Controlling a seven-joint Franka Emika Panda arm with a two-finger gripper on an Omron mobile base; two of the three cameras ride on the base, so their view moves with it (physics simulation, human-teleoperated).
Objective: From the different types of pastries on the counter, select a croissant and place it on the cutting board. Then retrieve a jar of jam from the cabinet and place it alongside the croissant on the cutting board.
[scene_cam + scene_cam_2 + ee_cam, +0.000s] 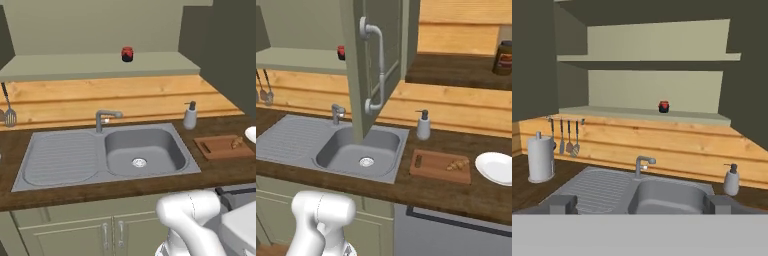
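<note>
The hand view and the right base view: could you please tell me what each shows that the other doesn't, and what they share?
Hand view alone: a paper towel roll on the counter and the cabinet's upper shelf.

Right base view alone: the cutting board with the croissant on it, a white plate and a brown jar.

Both: the sink, faucet, soap dispenser, hanging utensils, the open cabinet door and the jar of jam.

Base views flank sink [105, 150]; hand view faces it level, farther.
</note>
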